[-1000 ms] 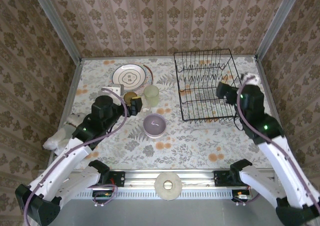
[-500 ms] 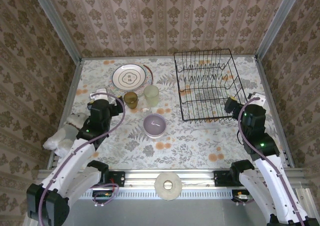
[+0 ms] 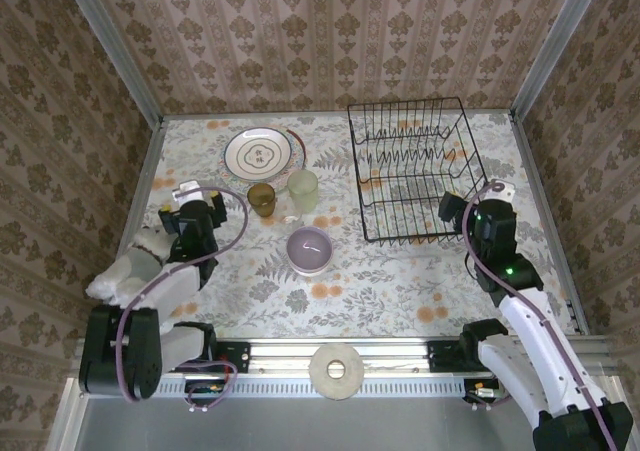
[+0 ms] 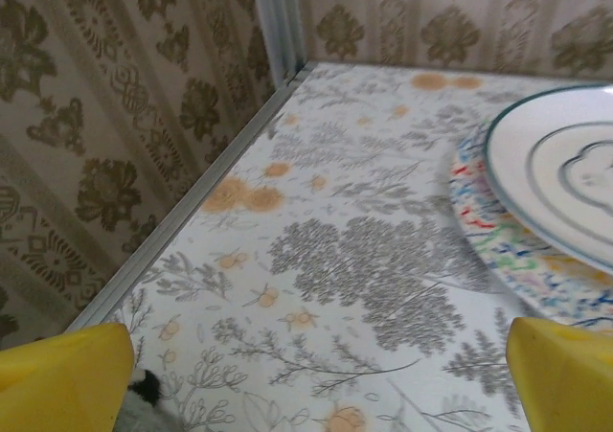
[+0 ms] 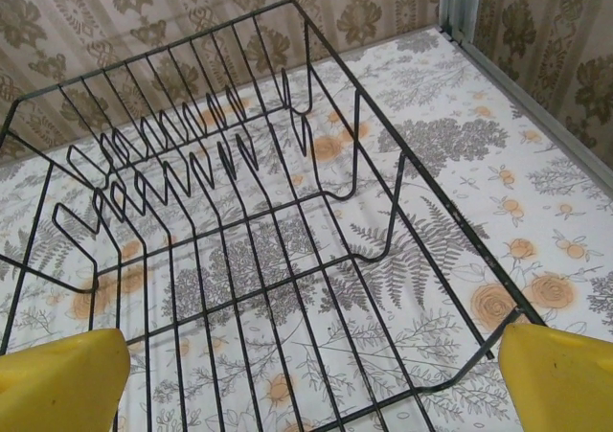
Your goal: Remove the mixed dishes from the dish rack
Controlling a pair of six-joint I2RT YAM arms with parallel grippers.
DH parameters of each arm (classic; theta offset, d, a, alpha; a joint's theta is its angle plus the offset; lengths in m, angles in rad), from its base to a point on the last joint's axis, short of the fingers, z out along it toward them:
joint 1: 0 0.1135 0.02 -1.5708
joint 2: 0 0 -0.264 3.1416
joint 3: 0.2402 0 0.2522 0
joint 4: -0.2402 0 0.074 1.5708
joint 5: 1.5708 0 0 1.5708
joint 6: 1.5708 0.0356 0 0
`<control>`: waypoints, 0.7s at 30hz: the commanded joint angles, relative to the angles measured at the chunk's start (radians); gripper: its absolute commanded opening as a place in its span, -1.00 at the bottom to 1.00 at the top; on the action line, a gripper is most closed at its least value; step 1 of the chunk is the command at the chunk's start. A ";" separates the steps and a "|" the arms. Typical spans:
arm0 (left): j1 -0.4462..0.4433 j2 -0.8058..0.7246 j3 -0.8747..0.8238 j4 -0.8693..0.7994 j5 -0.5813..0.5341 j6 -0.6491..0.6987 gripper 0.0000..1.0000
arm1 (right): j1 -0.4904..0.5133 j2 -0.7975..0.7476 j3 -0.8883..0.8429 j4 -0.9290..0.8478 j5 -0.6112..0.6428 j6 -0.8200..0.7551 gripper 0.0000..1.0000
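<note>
Top external view has the left pincer [image 3: 190, 199] drawn back near the counter's [image 3: 400, 281] left edge, its jaws spread wide and holding nothing. A stack of round plates [image 3: 258, 153] lies ahead of it and off to its right. The amber cup [image 3: 261, 199] stands level with it on the right, with the pale green tumbler [image 3: 303, 190] just beyond that cup. The lilac bowl [image 3: 308, 249] sits farther right and nearer the arm bases, and a white plush dog [image 3: 125, 271] lies just behind the pincer against the left edge. Left wrist view looks out between the yellow fingertips [image 4: 57, 379] of the left pincer [image 4: 311, 370]: a white plate with a green rim [image 4: 565, 173] rests on a colourful plate [image 4: 517, 255] ahead to the right. The right pincer [image 3: 455, 213] hangs at the near right corner of the dish rack [image 3: 405, 156], jaws also fully apart and gripping nothing. Right wrist view, from the right pincer [image 5: 311, 375], shows the rack's [image 5: 239, 212] black wires and upright prongs directly ahead, with the floral counter [image 5: 536, 212] visible through them.
</note>
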 commanded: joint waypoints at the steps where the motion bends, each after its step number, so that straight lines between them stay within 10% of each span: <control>1: 0.018 0.099 -0.018 0.202 0.013 0.097 1.00 | -0.008 0.020 -0.014 0.078 -0.009 -0.008 1.00; 7: 0.023 0.311 -0.073 0.538 0.051 0.172 1.00 | -0.013 0.098 -0.025 0.151 -0.004 -0.011 1.00; 21: 0.066 0.324 -0.055 0.493 0.208 0.160 0.99 | -0.016 0.236 -0.057 0.312 0.007 -0.066 1.00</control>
